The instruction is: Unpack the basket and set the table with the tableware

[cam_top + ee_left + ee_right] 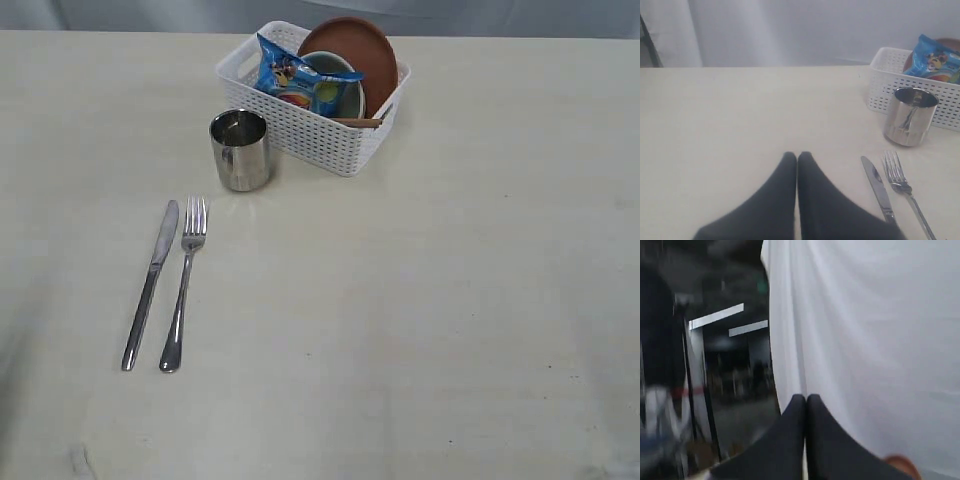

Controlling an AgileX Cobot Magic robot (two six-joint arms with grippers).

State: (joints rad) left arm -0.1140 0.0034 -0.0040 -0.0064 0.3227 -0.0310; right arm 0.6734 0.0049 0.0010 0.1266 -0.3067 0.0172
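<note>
The white perforated basket (300,125) stands at the back of the cream table (420,320). In it lean a reddish-brown plate (362,52) and a pale bowl (345,95), with a brown wooden handle (357,122) across the rim. A steel cup (240,150) stands in front of the basket. The knife (150,285) and fork (183,285) lie side by side on the left. My left gripper (797,156) is shut and empty, well above the table. My right gripper (806,398) is shut, pointing at a white curtain. Neither gripper shows in the exterior view.
A blue crisp bag (300,82) lies on top of the basket's contents. The left wrist view also shows the cup (910,116), the fork (902,187) and the basket (912,82). A white curtain (870,340) hangs behind the table.
</note>
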